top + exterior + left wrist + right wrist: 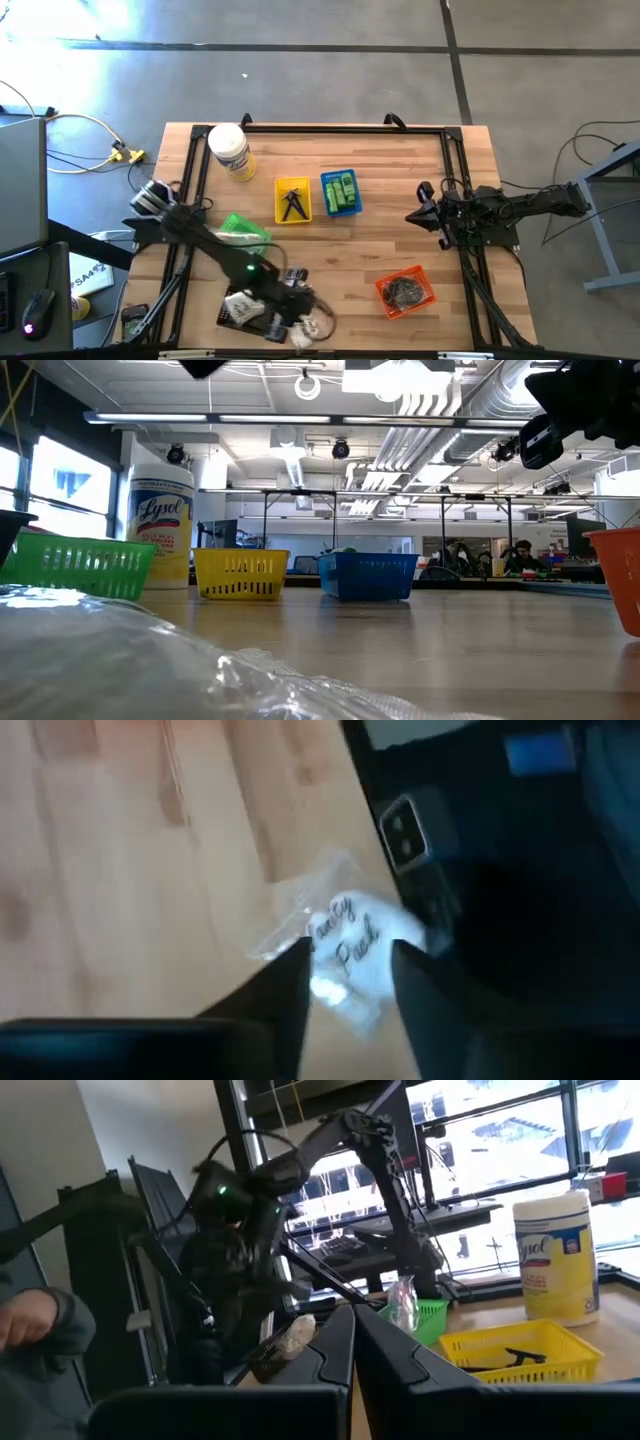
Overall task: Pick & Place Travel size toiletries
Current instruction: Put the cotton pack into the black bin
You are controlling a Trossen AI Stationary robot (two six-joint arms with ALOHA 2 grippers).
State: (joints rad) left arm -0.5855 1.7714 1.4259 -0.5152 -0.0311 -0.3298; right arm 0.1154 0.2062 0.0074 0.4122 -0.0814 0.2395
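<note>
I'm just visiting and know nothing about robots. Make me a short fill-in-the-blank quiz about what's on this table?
1. The small black pieces lie in the ____ plastic basket.
2. The green bottles sit in the ____ plastic basket.
3. The big white jar with the yellow label stands nearest the ____ arm.
4. The left gripper is above a clear plastic ____.

Missing words: yellow; blue; left; packet

A wooden table [380,240] carries a white wipes jar [230,152], a yellow basket [293,199], a blue basket [340,192], a green basket [246,232], an orange basket [405,291], a black tray [246,307] and a clear packet [345,955] near its front edge
</note>
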